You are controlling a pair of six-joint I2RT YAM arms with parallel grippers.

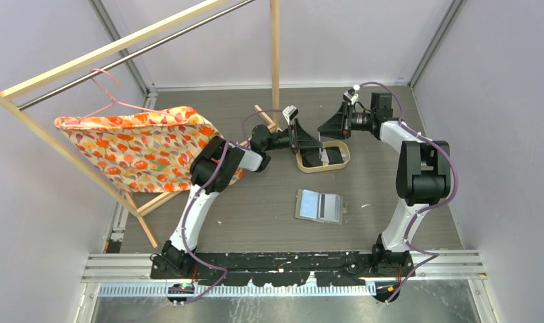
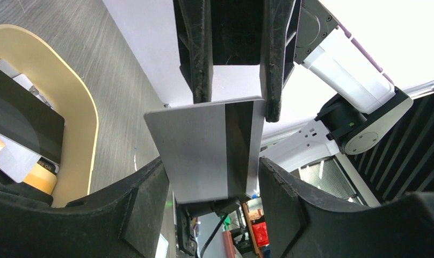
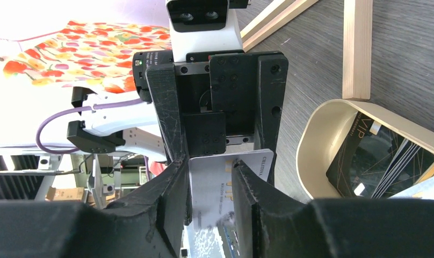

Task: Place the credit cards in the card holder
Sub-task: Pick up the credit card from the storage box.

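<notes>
The right gripper point(image 3: 210, 174) reaches up from 6 o'clock with a whitish card point(image 3: 212, 188) between its fingers (whether they press it is unclear). The left gripper point(image 3: 220, 145) meets the card's top edge from 12 o'clock. At 3 o'clock an oval tray point(image 3: 310, 140) holds dark cards point(image 3: 360, 156); at 10 o'clock lies floral fabric point(image 3: 70, 48).

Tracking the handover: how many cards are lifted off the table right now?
1: the silver card, in the air by the tray, gripped by the left gripper with the right gripper at its far end. A second behind it could be hidden.
</notes>
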